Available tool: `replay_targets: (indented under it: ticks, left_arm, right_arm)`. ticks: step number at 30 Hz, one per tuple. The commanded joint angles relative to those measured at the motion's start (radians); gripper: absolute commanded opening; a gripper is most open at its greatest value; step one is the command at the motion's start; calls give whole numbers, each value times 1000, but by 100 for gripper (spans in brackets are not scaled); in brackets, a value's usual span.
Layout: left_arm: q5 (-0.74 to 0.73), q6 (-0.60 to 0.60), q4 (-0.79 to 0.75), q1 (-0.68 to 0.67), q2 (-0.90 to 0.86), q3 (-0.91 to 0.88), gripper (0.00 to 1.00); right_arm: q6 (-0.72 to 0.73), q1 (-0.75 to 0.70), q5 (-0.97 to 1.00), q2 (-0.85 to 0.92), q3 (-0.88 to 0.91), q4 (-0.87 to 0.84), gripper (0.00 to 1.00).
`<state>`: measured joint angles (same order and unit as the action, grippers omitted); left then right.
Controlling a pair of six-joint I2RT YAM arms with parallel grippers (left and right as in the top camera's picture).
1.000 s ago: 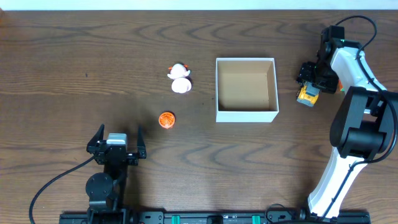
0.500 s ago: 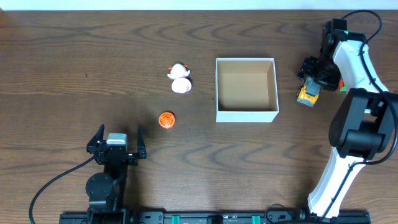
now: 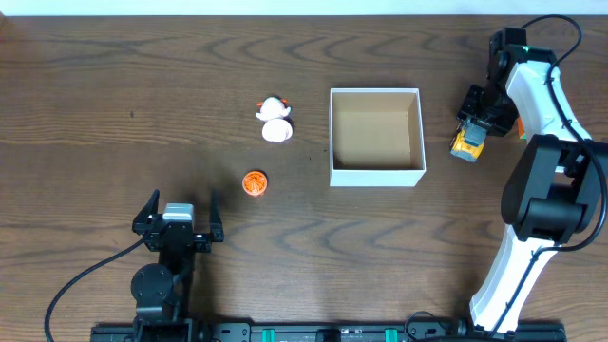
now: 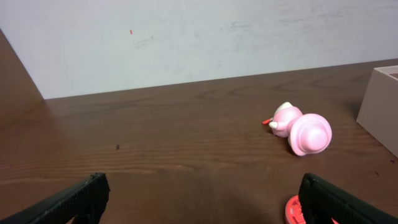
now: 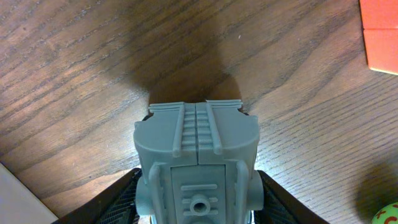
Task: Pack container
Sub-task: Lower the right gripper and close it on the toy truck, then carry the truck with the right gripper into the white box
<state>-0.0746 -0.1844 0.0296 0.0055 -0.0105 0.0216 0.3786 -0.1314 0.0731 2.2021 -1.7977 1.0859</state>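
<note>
The container (image 3: 424,133), a square white-walled box with a brown inside, stands open at the table's middle; its corner shows in the left wrist view (image 4: 380,102). My right gripper (image 3: 473,120) is just right of the container and shut on a grey and yellow toy (image 3: 466,145). In the right wrist view the fingers (image 5: 200,208) press both sides of the toy's grey body (image 5: 196,149) over the wood. My left gripper (image 3: 178,215) is open and empty near the front edge (image 4: 202,199). A white and pink toy (image 3: 275,120) (image 4: 300,127) and an orange disc (image 3: 255,183) (image 4: 291,211) lie left of the container.
An orange block (image 5: 380,31) and the edge of a green object (image 5: 389,215) lie on the wood near the right gripper. The right arm's base (image 3: 532,237) stands at the table's right side. A white wall (image 4: 199,37) runs behind the far edge.
The right gripper with the toy has risen slightly. The left arm and the other things have not moved.
</note>
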Motion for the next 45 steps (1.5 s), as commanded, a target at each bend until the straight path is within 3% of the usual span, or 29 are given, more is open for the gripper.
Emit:
replay_targets:
  ticks: [1,6,17,26,37,45]
  left_arm:
    - [-10,-9,31,5,5,-18,98]
    - [-10,-9,31,5,5,-18,98]
    - [-10,-9,31,5,5,-18,98]
    - [-10,-9,31,5,5,-18,98]
    - [-11,-9,31,5,5,-18,98]
    - [-10,-9,31,5,5,-18,98]
  right_arm:
    - [5,7,15,3,-13,-10,55]
    - [-21,8,32,3,-49,-2,36]
    - [-108,45,27,3,-364,238,39]
    - [-201,224,-2,3,-626,362,39]
    - [-265,464,10,3,-644,348,43]
    - [-264,523,19,3,-632,366,45]
